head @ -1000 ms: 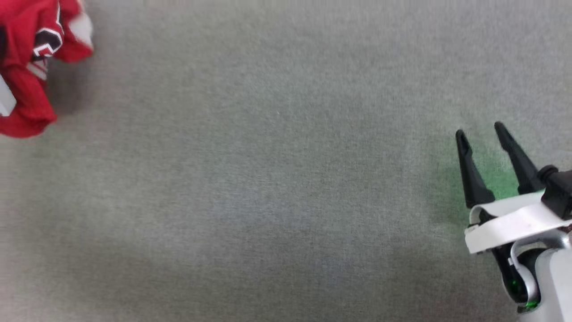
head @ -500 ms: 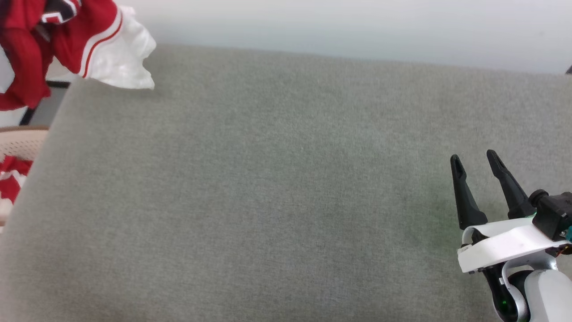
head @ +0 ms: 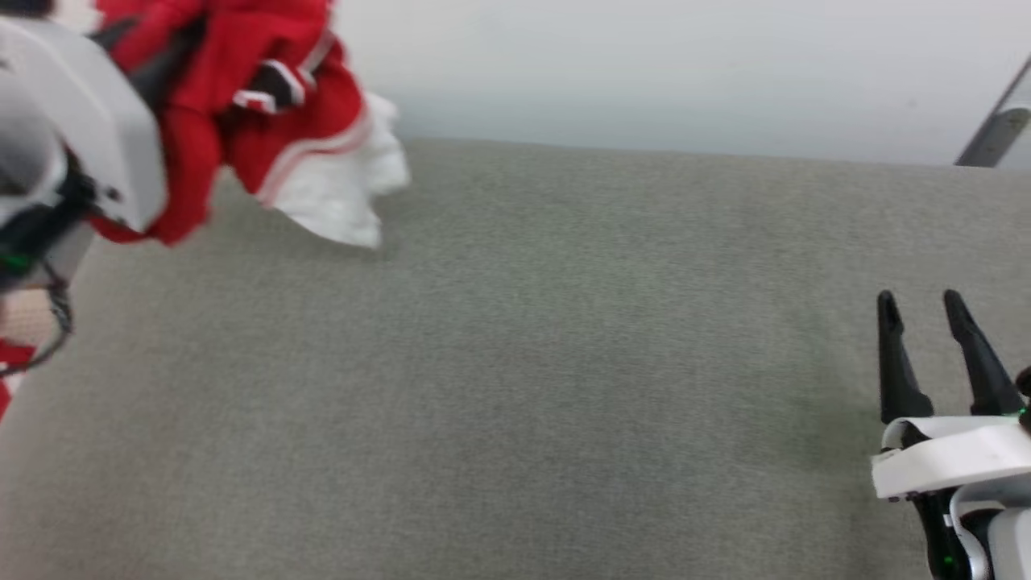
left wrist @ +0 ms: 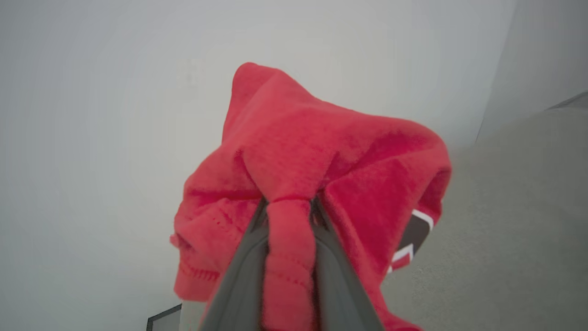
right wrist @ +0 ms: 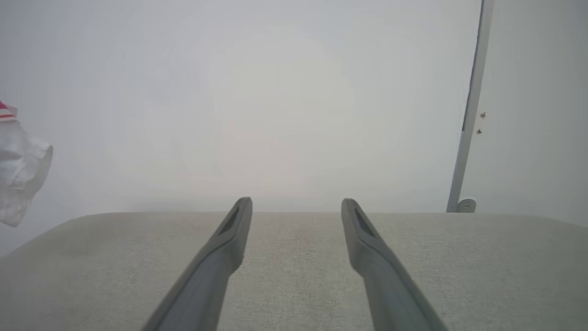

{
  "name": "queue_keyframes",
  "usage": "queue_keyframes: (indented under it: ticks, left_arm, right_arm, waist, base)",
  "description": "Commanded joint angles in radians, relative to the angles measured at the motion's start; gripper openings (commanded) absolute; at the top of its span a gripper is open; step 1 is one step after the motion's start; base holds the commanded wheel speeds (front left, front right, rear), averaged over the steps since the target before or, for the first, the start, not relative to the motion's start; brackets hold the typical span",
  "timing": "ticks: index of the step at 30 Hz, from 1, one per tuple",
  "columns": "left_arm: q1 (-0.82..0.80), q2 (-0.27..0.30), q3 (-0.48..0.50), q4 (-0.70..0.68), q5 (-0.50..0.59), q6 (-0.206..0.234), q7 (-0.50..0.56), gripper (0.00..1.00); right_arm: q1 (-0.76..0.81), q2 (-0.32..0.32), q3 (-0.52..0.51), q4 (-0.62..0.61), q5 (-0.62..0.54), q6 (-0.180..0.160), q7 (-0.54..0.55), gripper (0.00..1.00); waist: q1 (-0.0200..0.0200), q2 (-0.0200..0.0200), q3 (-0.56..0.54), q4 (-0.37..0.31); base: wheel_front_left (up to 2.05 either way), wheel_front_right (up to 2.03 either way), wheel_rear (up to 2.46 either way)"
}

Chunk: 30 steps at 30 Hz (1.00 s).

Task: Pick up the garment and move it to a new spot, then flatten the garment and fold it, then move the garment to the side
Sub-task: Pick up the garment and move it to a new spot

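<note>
The garment (head: 242, 48), red with a white sleeve and stripe trim, hangs bunched in the air over the far left corner of the grey table (head: 523, 362). My left gripper (left wrist: 287, 202) is shut on a pinched fold of the red garment (left wrist: 321, 151), which drapes over both fingers. The pale left wrist (head: 72, 121) stands at the upper left of the head view. Well above the table's right side, my right gripper (head: 920, 300) is open with nothing between its fingers (right wrist: 296, 202). The garment's white sleeve (right wrist: 18, 174) shows at the left edge of the right wrist view.
A pale wall runs behind the table's far edge. A grey metal post (head: 995, 129) stands beyond the far right corner, and the post (right wrist: 468, 115) also shows in the right wrist view. Something red (head: 6, 374) lies beyond the table's left edge.
The head camera has shifted. The left arm has come into the head view, carrying the garment rightwards over the table's far left corner. The right gripper stays open and has risen.
</note>
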Motion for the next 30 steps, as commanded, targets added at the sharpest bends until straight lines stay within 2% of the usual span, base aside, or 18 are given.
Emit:
queue_keyframes:
  ticks: [1, 5, 8, 15, 22, 30]
  left_arm:
    - [0.007, -0.003, -0.004, -0.035, 0.003, 0.014, 0.010, 0.00]
    - [0.019, -0.021, -0.032, -0.141, 0.014, 0.039, 0.045, 0.00]
    - [0.019, -0.060, -0.057, -0.202, 0.015, 0.054, 0.066, 0.00]
    - [0.055, -0.133, -0.126, -0.260, 0.032, 0.083, 0.094, 0.00]
    - [0.167, -0.179, -0.199, -0.219, 0.014, 0.095, 0.082, 0.00]
    - [0.291, -0.210, -0.255, -0.043, -0.032, 0.076, 0.068, 0.00]
  right_arm:
    - [0.022, 0.005, -0.014, 0.001, -0.004, -0.001, -0.006, 1.00]
    - [0.029, 0.008, -0.066, 0.002, -0.019, -0.001, -0.014, 1.00]
    - [0.039, 0.020, -0.100, 0.001, -0.027, -0.001, -0.020, 1.00]
    - [0.042, 0.043, -0.114, 0.016, -0.039, -0.001, -0.029, 1.00]
    - [0.039, 0.060, -0.092, 0.048, -0.033, -0.001, -0.043, 1.00]
    - [0.024, 0.070, -0.058, 0.081, -0.030, -0.001, -0.056, 1.00]
  waist:
    - [0.0000, -0.0001, -0.007, -0.037]
    - [0.0000, -0.0001, -0.002, -0.085]
    - [0.0000, -0.0001, 0.005, -0.123]
    - [0.0000, -0.0001, 0.023, -0.200]
    - [0.0000, -0.0001, 0.035, -0.246]
    - [0.0000, -0.0001, 0.044, -0.266]
  base:
    - [0.00, 0.00, 0.00]
    - [0.00, 0.00, 0.00]
    - [0.00, 0.00, 0.00]
    - [0.00, 0.00, 0.00]
    - [0.00, 0.00, 0.00]
    - [0.00, 0.00, 0.00]
